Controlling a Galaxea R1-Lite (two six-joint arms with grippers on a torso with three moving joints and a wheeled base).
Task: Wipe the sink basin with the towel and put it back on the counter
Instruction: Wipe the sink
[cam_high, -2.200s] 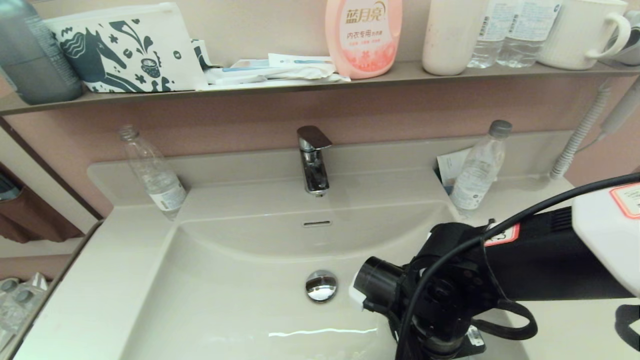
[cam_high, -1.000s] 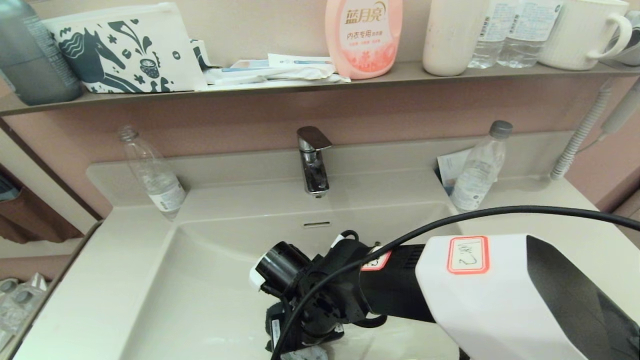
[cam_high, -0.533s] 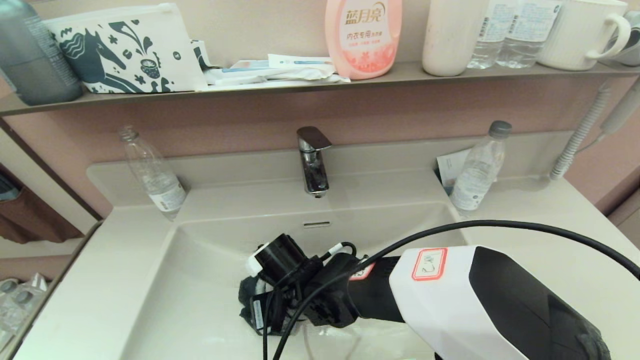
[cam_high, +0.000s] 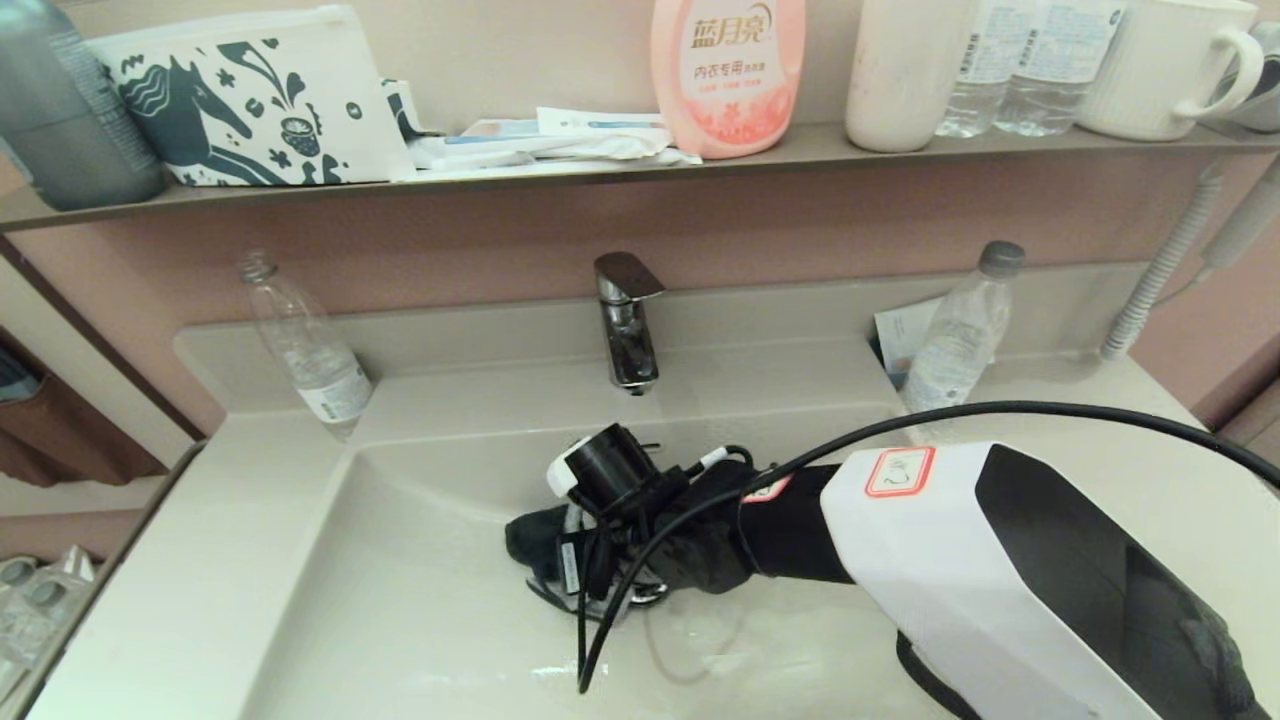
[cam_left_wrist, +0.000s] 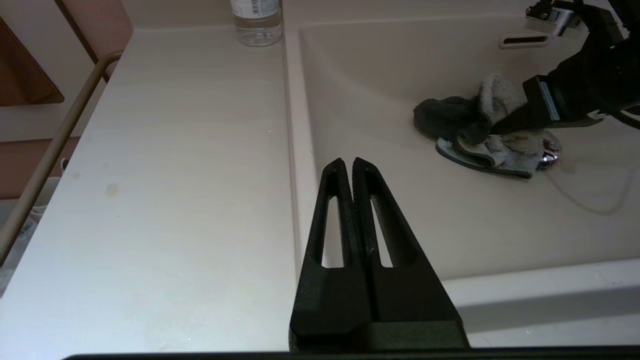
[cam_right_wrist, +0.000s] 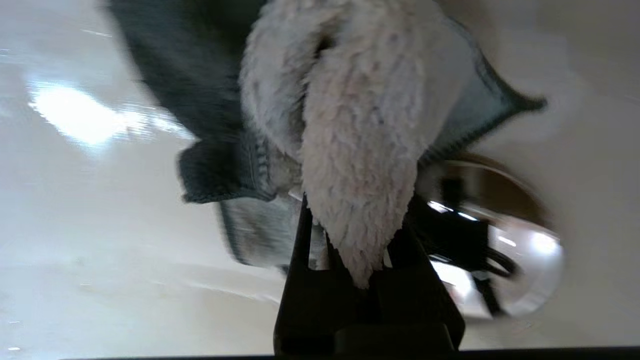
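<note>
The cream-white sink basin (cam_high: 400, 600) holds the towel (cam_high: 535, 545), bunched with its fluffy light face and charcoal face both showing. My right gripper (cam_right_wrist: 350, 220) is shut on the towel (cam_right_wrist: 350, 125) and presses it onto the basin floor, just left of the chrome drain plug (cam_right_wrist: 500, 240). In the left wrist view the towel (cam_left_wrist: 470, 125) lies against the drain plug (cam_left_wrist: 550, 147) with the right gripper (cam_left_wrist: 505, 125) on top. My left gripper (cam_left_wrist: 348, 162) is shut and empty, hovering over the basin's left rim beside the counter (cam_left_wrist: 175, 175); it is out of the head view.
The chrome faucet (cam_high: 625, 320) stands behind the basin, above the overflow slot (cam_left_wrist: 522, 40). Clear plastic bottles stand at the back left (cam_high: 305, 345) and back right (cam_high: 955, 335) of the counter (cam_high: 180, 560). A cluttered brown shelf (cam_high: 600, 165) runs above. A black cable (cam_high: 1000, 415) arcs over my right arm.
My right arm swept from the basin's right side leftward across the floor, then toward the back, dragging the towel with it up to the drain plug.
</note>
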